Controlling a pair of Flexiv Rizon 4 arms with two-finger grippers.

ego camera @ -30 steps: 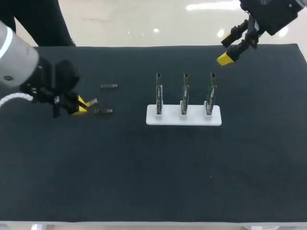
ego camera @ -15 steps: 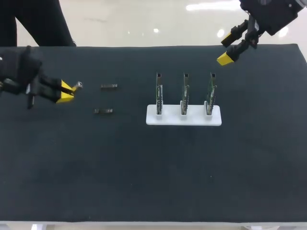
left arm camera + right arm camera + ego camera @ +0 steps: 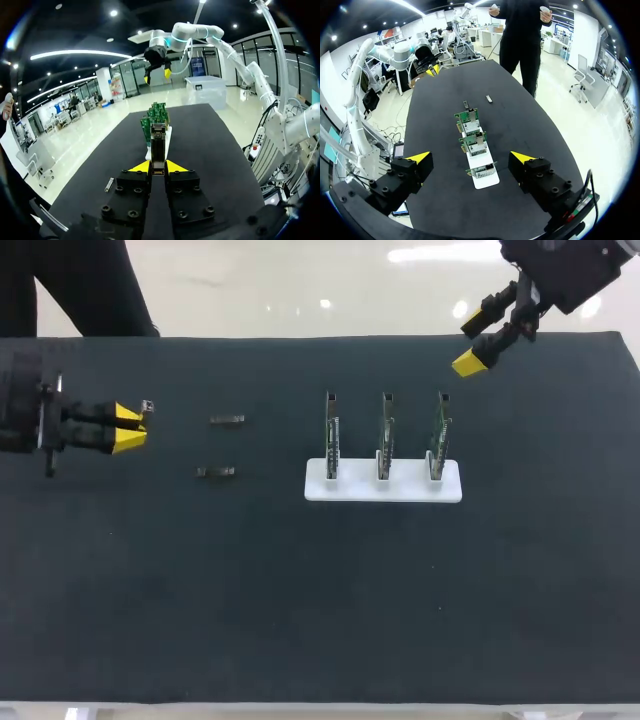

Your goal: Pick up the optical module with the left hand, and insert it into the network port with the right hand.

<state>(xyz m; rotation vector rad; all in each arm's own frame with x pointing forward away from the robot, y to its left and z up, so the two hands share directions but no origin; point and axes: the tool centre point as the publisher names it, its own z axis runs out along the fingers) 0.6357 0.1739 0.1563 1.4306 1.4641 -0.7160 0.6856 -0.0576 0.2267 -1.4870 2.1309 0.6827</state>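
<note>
**Module pinched on the left, right fingers spread wide**

The optical module (image 3: 158, 142) sits clamped between the left fingers (image 3: 141, 167). The two yellow tips press on its rear end from both sides, and its metal body juts out ahead of them. From overhead, that optical module (image 3: 146, 406) pokes out past the left fingers (image 3: 127, 440) over the left end of the black worktop (image 3: 300, 620), with the arm coming in from the left edge.

Straight ahead of the held module, in the left wrist view, the network cards (image 3: 156, 116) line up one behind another. From above they are three green network cards (image 3: 385, 435), upright and side by side in a white stand (image 3: 383, 486) near the middle of the worktop.

Between the left fingers and the stand, two spare modules lie flat on the cloth. One (image 3: 227, 420) is farther back and the other (image 3: 215, 472) nearer, apart from each other.

Over to the right fingers (image 3: 467, 363), up at the far right corner and well apart from the cards. The right wrist view shows the right fingers (image 3: 420, 157) spread wide with nothing between them. The stand (image 3: 485, 181) lies far below and ahead, the nearest card's metal port cage (image 3: 481, 172) facing them.
</note>
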